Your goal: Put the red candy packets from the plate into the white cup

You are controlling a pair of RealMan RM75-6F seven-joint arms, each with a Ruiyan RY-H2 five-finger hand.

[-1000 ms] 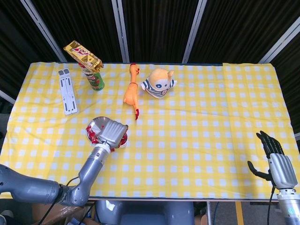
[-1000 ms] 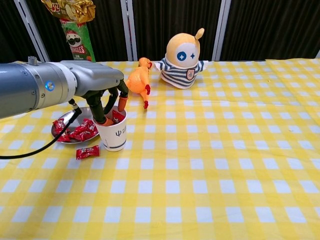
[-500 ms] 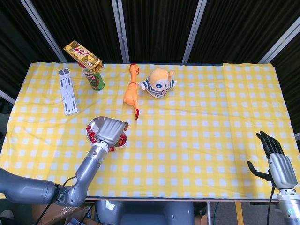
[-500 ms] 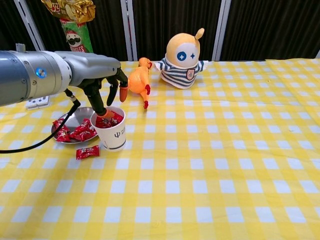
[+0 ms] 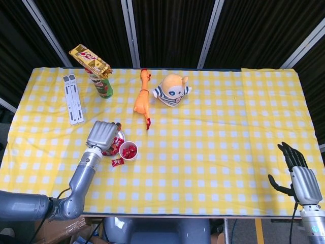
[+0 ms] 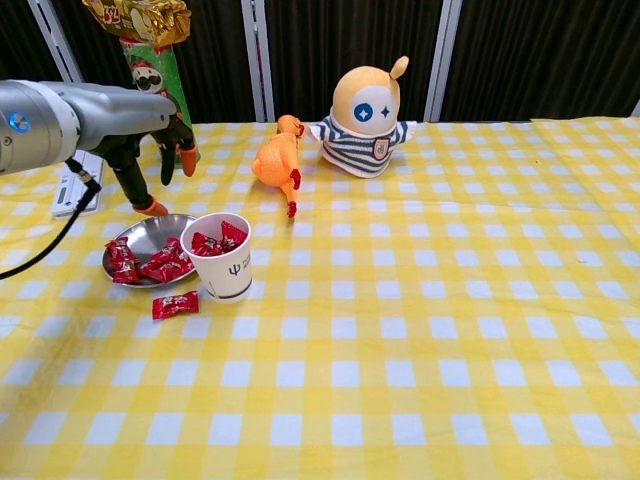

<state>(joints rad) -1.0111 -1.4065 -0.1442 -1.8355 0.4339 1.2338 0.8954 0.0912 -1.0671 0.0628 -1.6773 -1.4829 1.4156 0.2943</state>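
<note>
The white cup (image 6: 225,262) (image 5: 128,151) stands upright, holding red candy packets (image 6: 215,241). Touching its left side is the metal plate (image 6: 165,223) (image 5: 121,137), with several more red packets (image 6: 148,263) in it. One loose red packet (image 6: 175,304) (image 5: 118,162) lies on the cloth in front of the plate. My left hand (image 6: 150,150) (image 5: 101,136) hovers above the plate's far left part with fingers spread downward and nothing in them. My right hand (image 5: 298,174) hangs open over the table's near right corner, seen only in the head view.
Along the far side stand a Pringles can (image 6: 155,80) with a snack bag (image 5: 90,60) on top, an orange rubber chicken (image 6: 277,160) and a striped plush toy (image 6: 368,115). A white stand (image 5: 72,99) lies at the far left.
My left hand has lifted out of the cup and moved left, over the plate. Red packets now show in the cup. The right hand has not moved.
</note>
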